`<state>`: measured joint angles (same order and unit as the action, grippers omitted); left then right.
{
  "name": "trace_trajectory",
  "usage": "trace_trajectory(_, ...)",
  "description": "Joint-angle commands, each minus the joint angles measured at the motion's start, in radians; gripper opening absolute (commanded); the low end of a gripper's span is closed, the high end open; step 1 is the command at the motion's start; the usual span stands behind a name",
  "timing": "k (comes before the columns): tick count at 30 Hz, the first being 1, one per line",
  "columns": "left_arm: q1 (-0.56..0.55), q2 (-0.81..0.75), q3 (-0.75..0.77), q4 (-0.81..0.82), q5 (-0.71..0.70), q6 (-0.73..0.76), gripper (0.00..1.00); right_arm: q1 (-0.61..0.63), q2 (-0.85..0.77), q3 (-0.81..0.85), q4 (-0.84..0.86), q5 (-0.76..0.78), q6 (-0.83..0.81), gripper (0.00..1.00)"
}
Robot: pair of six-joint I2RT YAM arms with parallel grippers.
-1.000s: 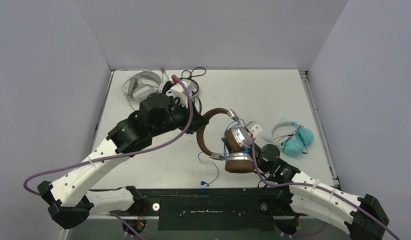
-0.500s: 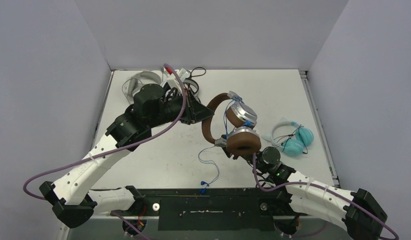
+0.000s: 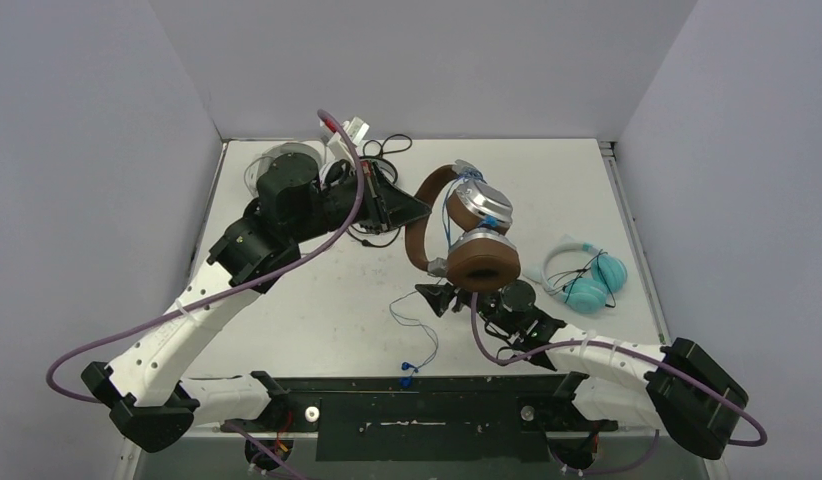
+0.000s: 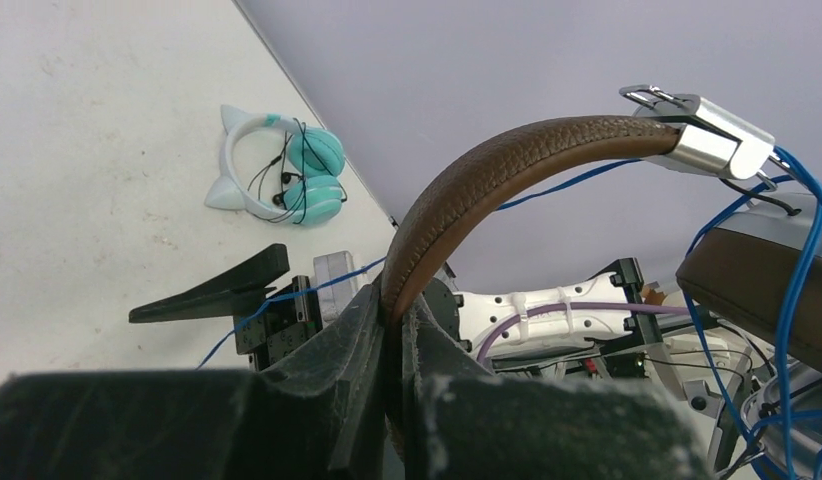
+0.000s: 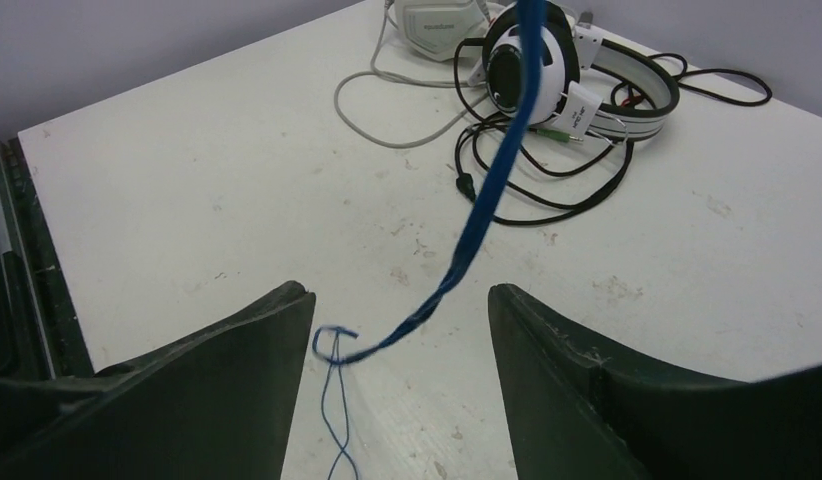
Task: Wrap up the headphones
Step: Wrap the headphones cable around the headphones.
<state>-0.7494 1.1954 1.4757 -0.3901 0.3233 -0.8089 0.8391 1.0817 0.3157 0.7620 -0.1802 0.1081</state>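
My left gripper point(image 3: 417, 211) is shut on the brown headband point(image 4: 487, 180) of the brown headphones point(image 3: 480, 266) and holds them above the table. Their silver-backed ear cups hang to the right. The blue cable point(image 3: 419, 326) is wound around the cups and trails down to the table. In the left wrist view the band is clamped between the fingers of my left gripper point(image 4: 395, 305). My right gripper point(image 3: 442, 298) sits low under the ear cups. It stands open point(image 5: 401, 292), and the blue cable point(image 5: 487, 210) passes loosely between its fingers without being gripped.
Light teal headphones point(image 3: 585, 280) lie at the right of the table. A black-and-white headset point(image 5: 547, 70) with a tangled black cable and a pale grey headset point(image 5: 437, 15) lie at the back left, partly behind my left arm. The blue plug point(image 3: 407, 378) rests near the front edge.
My left gripper has lifted the brown headphones higher and toward the back. My right gripper has opened wider and swung left, under the ear cups.
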Motion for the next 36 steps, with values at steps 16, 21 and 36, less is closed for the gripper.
trace_trajectory(16,0.099,-0.03,0.125,-0.064,-0.183,-0.061,0.0,-0.038,0.24,0.138,0.24,-0.202,0.105,0.19)
trace_trajectory(21,0.113,-0.059,0.082,-0.095,-0.402,-0.027,0.0,0.009,0.161,0.067,0.228,-0.232,0.192,0.02)
trace_trajectory(36,0.16,-0.028,-0.106,-0.105,-0.883,0.234,0.0,0.217,-0.123,0.116,-0.15,-0.242,0.234,0.0)
